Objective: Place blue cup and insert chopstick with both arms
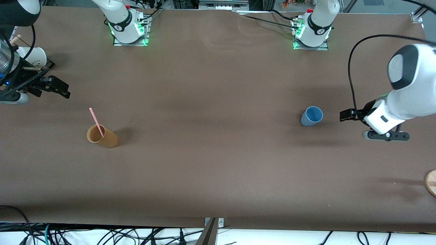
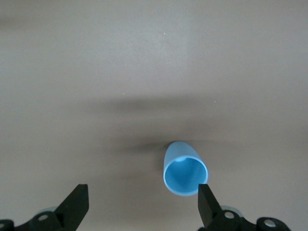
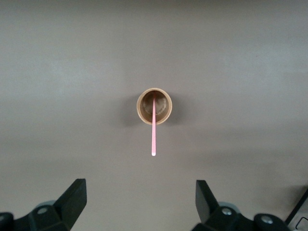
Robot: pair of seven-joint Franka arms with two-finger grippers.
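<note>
The blue cup (image 1: 311, 116) stands upright on the table toward the left arm's end. My left gripper (image 1: 346, 115) hangs open and empty beside it, apart from it. In the left wrist view the cup (image 2: 185, 172) sits close to one fingertip (image 2: 204, 199), and the gripper (image 2: 142, 204) is wide open. The pink chopstick (image 1: 96, 121) leans in a tan-orange cup (image 1: 103, 136) toward the right arm's end. My right gripper (image 1: 61, 89) is open and empty, well off from that cup. The right wrist view shows the gripper (image 3: 139, 197), tan-orange cup (image 3: 154, 106) and chopstick (image 3: 153, 132).
A white cup (image 1: 35, 56) stands by the right arm near the table's edge. A round wooden piece (image 1: 431, 182) lies at the table's edge at the left arm's end. Both arm bases (image 1: 127, 25) (image 1: 311, 30) stand along the table's back edge.
</note>
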